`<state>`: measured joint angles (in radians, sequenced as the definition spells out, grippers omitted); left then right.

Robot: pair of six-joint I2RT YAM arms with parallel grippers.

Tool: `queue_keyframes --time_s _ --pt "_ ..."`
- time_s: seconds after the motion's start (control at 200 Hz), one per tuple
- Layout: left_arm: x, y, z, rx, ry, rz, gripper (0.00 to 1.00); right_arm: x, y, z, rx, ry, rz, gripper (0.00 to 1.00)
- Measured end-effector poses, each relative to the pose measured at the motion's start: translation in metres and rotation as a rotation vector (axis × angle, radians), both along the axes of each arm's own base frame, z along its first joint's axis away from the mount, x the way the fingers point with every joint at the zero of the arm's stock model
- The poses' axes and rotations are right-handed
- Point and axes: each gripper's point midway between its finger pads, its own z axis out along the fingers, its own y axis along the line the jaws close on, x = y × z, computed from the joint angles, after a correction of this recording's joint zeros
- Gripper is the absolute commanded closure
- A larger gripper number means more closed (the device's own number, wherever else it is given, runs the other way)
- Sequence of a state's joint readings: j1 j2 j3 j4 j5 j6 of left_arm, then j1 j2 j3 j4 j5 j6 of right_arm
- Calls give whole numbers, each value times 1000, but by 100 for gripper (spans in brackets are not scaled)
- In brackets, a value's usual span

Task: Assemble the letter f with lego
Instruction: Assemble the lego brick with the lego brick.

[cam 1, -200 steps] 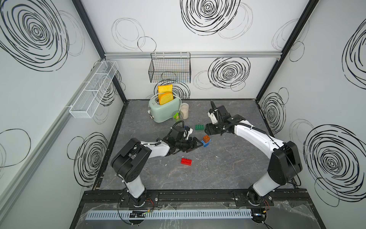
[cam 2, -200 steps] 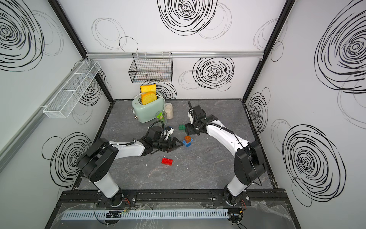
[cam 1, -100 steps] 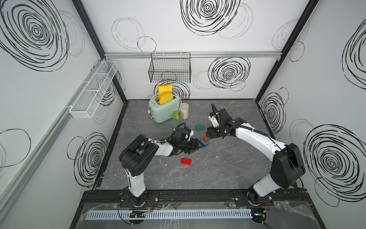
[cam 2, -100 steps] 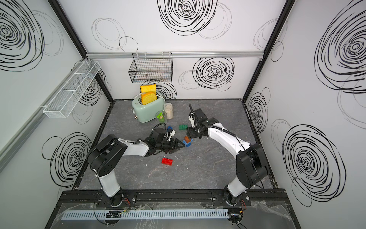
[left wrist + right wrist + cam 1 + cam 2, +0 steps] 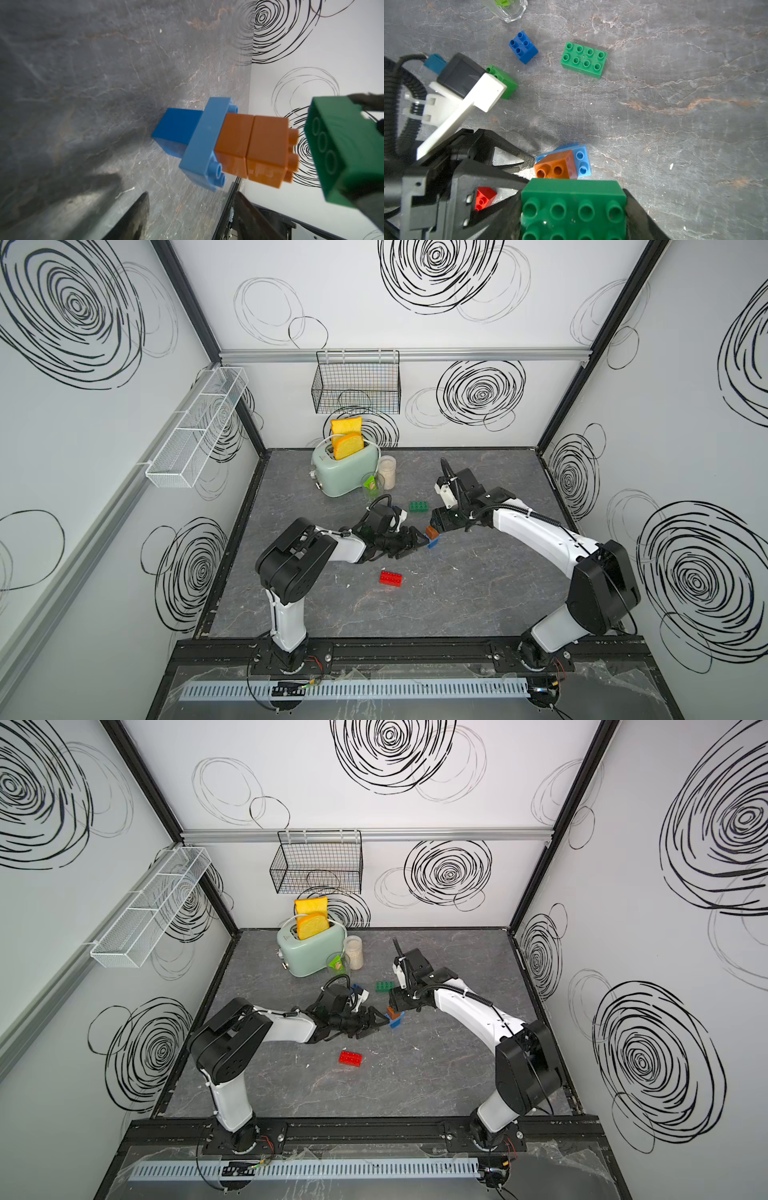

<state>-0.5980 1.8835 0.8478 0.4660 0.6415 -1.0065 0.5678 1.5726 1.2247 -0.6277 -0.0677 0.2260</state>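
on the bench (image 5: 457, 593) middle, right gripper (image 5: 438, 524) pinches a green brick (image 5: 573, 207) close above the tower (image 5: 228, 143), likely to press it on; left gripper (image 5: 417, 542) sits spread beside, maybe steadying.

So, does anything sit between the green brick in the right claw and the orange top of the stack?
Nothing visible. The green brick in the right claw hangs just off the studs of the top orange brick, bare gap between. The left claw stands open beside the stack, clear of those studs.
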Motion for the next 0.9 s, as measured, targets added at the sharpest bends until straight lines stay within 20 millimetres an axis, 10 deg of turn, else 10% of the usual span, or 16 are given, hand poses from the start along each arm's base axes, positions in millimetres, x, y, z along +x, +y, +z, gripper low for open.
queue_keyframes --time_s 0.9 --pt "21 5 -8 13 -3 18 34 0 5 -15 -43 22 21 46"
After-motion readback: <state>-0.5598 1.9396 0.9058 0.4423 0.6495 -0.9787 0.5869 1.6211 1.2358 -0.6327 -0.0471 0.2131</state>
